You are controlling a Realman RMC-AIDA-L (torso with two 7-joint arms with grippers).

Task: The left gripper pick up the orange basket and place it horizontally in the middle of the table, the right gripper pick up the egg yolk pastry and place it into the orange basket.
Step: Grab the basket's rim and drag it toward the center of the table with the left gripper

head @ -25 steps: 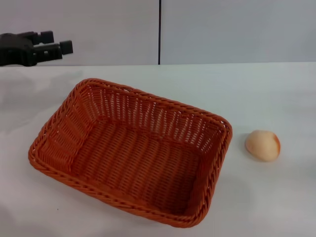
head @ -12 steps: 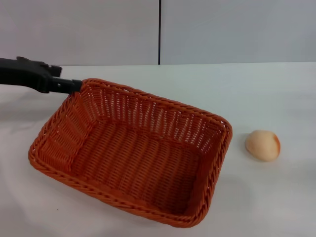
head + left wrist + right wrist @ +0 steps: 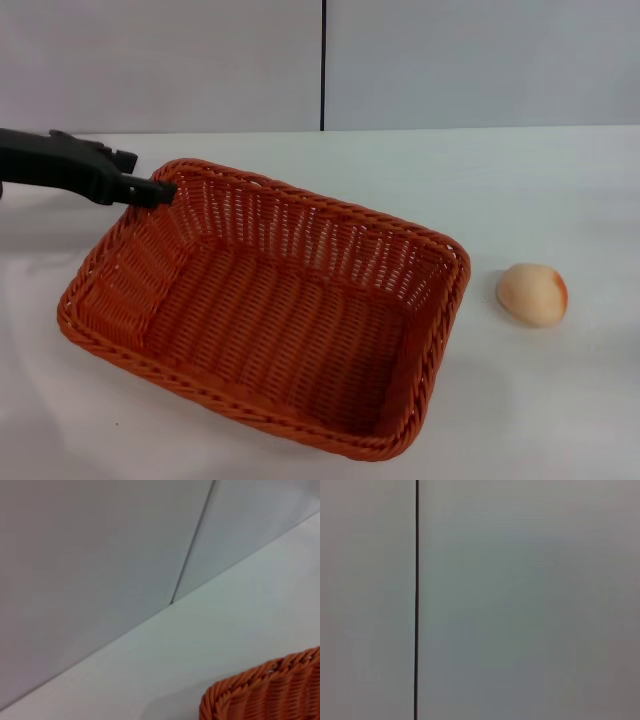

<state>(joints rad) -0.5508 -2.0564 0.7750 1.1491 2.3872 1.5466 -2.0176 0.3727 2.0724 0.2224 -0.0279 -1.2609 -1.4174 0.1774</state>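
The orange basket [image 3: 300,235] lies empty on the white table [image 3: 520,180], left of centre and turned at a slant. My left gripper [image 3: 160,190] reaches in from the left edge, its slim black tip right at the basket's far left corner rim. The left wrist view shows only a corner of the basket's braided rim [image 3: 270,690] against the table. The egg yolk pastry [image 3: 532,294], a pale beige bun with an orange-brown patch, rests on the table to the right of the basket, a short gap away. The right gripper is out of view.
A grey wall with a dark vertical seam [image 3: 323,65] stands behind the table's far edge. The right wrist view shows only that wall and seam [image 3: 416,600].
My left gripper has come down from above the far left of the table and moved right, so its tip now meets the basket's far left corner. Basket and pastry have not moved.
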